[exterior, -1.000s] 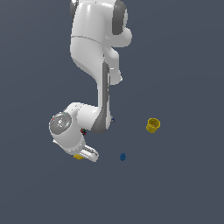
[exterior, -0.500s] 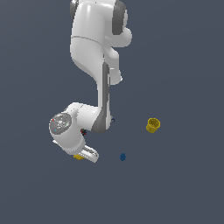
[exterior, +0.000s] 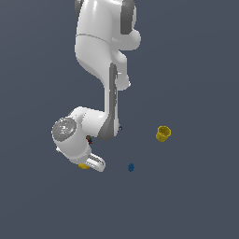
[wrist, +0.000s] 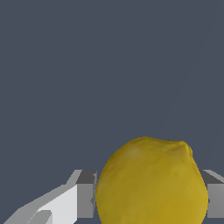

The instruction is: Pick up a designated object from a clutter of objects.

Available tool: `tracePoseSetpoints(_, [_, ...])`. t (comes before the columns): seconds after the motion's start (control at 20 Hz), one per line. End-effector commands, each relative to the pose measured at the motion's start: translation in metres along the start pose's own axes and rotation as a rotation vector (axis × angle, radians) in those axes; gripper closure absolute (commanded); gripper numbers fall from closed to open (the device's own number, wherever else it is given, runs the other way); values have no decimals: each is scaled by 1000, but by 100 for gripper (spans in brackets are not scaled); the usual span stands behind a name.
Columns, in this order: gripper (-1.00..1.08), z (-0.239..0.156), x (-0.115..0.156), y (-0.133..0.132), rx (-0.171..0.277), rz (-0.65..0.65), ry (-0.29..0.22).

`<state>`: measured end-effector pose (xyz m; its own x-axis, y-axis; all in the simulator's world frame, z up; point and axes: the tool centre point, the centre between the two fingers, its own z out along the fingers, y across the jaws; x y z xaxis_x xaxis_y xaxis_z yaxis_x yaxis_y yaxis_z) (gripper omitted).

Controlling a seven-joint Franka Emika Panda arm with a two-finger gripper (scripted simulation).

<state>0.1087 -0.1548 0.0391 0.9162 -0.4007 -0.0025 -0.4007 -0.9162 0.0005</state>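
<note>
**Lemon between the jaws**

The lemon (wrist: pixel 151 183) sits squarely between the two fingers (wrist: pixel 85 194), which flank it on either side — a placement that suits a sideways squeeze. Whether the jaws press it yet, I cannot tell. In the exterior view it peeks out under the gripper (exterior: pixel 88 163), low over the tabletop (exterior: pixel 196 196); the yellow cup (exterior: pixel 163 134) and blue piece (exterior: pixel 131 167) lie apart, out of the way.

arm folded low at the exterior view's lower left, gripper (wrist: pixel 148 199) fingers (wrist: pixel 85 194) spread wide apart.
</note>
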Motion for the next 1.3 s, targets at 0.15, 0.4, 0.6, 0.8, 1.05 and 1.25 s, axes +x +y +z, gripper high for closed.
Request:
tracePoseSetpoints(0.15, [108, -28, -5, -4, 1, 0, 2])
tracePoseSetpoints(0.4, [108, -69, -12, -11, 1, 0, 2])
tracePoseSetpoints(0.6, [108, -113, -21, -17, 1, 0, 2])
tracePoseSetpoints(0.8, [108, -161, -29, -25, 1, 1, 2])
tracePoseSetpoints(1.05, [108, -221, -39, -33, 0, 1, 2])
tracePoseSetpoints(1.25, [108, -264, -46, -40, 0, 1, 3])
